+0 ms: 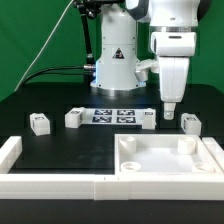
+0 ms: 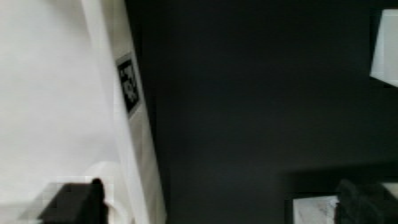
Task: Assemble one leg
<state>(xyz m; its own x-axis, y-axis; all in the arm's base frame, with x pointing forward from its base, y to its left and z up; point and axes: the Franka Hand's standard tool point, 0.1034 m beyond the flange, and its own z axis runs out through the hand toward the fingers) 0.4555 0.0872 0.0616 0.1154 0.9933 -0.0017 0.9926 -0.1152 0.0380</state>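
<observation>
The wrist view is blurred and cropped. A broad white surface (image 2: 54, 90) with a marker tag (image 2: 128, 85) on its edge fills one side, and a white scrap (image 2: 384, 60) is cut off at the border — I cannot tell which part either belongs to. Only the dark tips of the fingers (image 2: 71, 203) show there, far apart, with the white surface's edge, black counter (image 2: 249, 120) and a white piece between them. The jaws are spread wide and hold nothing.

The exterior view adds their height — they hang above the counter, touching nothing. One leg (image 1: 190, 122) lies just beside and below them and a second leg (image 1: 147, 120) on their other side. A third leg (image 1: 75, 118) and a fourth leg (image 1: 38, 123) lie well apart. The large panel (image 1: 165, 157) is near, on the camera side.
</observation>
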